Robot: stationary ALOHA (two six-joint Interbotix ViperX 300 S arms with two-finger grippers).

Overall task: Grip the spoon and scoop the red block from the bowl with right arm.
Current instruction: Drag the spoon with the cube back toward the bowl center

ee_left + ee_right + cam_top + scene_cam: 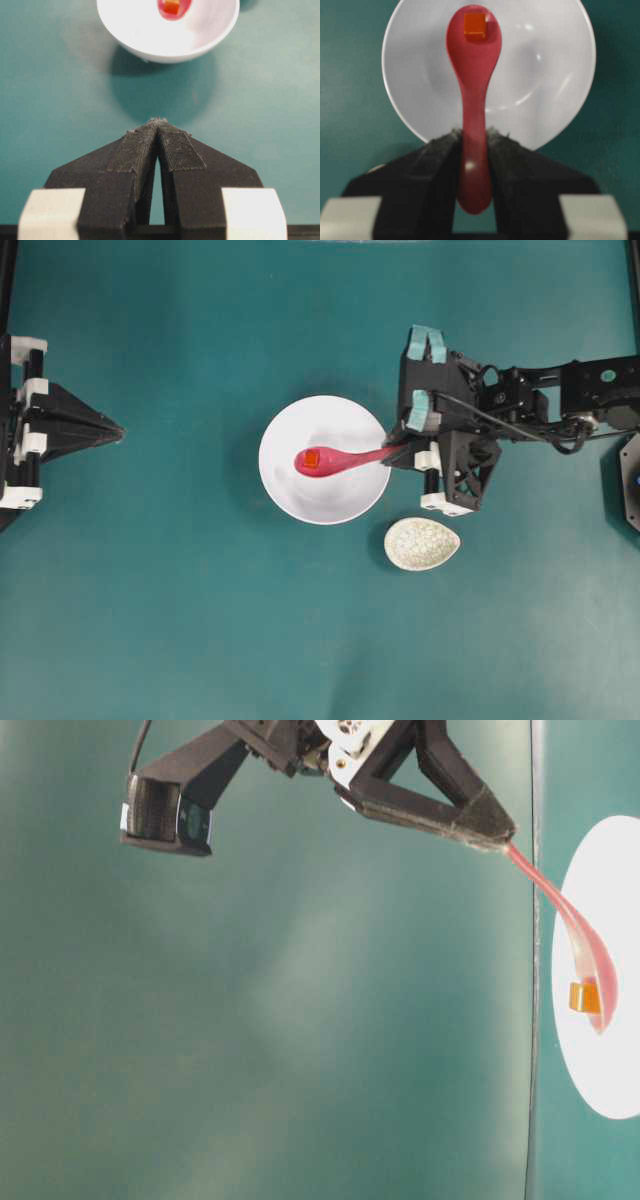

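Note:
The pink-red spoon reaches from the right over the white bowl, its handle clamped in my right gripper, which is shut on it. The tiny red block rests in the spoon's scoop. In the right wrist view the spoon runs up between the fingers, the block at its far tip above the bowl. From table level the spoon hangs from the gripper, carrying the block. My left gripper stays shut at the far left, holding nothing.
A small speckled white oval spoon rest lies on the teal table just below and right of the bowl, under the right arm's wrist. The left wrist view has the bowl ahead of the shut left gripper.

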